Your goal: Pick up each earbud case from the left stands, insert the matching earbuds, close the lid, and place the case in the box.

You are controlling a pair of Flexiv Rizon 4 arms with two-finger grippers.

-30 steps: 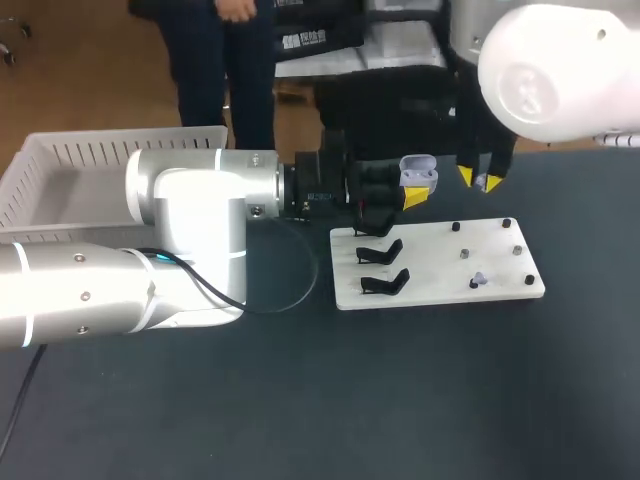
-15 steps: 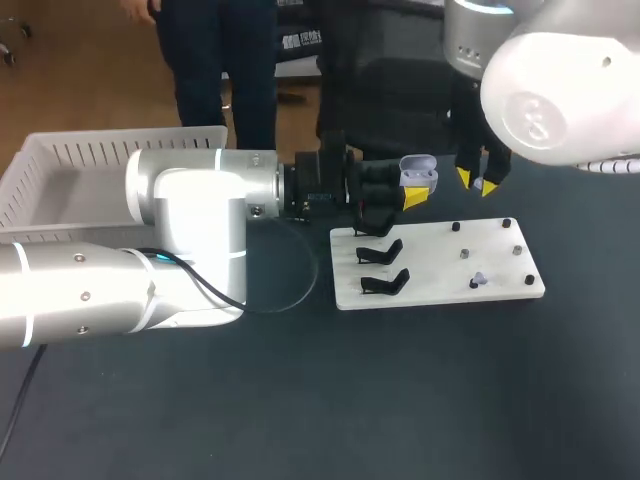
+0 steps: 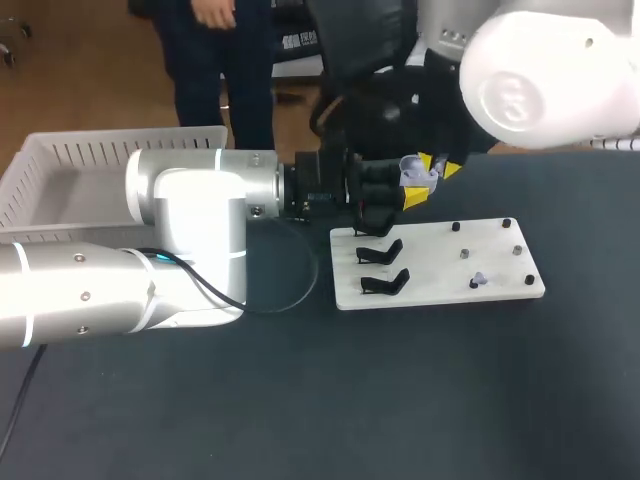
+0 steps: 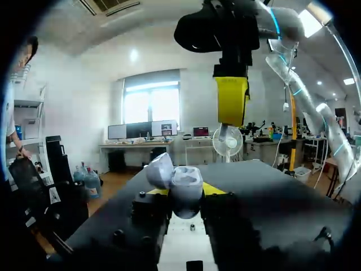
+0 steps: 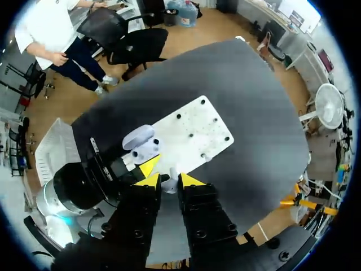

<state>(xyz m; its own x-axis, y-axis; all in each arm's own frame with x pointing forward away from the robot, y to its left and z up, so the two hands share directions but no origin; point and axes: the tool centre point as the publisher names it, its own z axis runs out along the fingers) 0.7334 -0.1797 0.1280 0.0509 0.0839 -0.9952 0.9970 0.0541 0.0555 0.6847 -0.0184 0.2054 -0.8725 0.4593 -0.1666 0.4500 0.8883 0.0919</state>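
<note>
The left claw (image 3: 414,193) is closed on the case (image 3: 420,178), which is held clear of the desk (image 3: 420,400) with its lid (image 4: 159,169) swung open and its body gripped from both sides by the yellow tips. The right claw (image 5: 169,180) is set narrow, and a small pale earbud (image 5: 170,184) appears to be pinched between its tips, though the thing is too small for that to be certain. This claw is poised just above and beside the open case, with its tips pointed down toward it. Below the two claws a white board (image 3: 440,268) is laid on the desk, with black stands (image 3: 385,282) at its left end and a few small pegs at its right end. A second earbud (image 3: 478,281) is seen on the board near its right edge, well apart from the case. The box (image 3: 60,175) is placed at the far left of the desk, behind the left arm. The step in hand is judged to be the insertion of an earbud into the held case. For the next move, the earbud has to be lined up over its socket and lowered straight in while the case is held steady, and it should be released only once it is seated. The second earbud, the lid and the trip to the box are judged not yet done.
</note>
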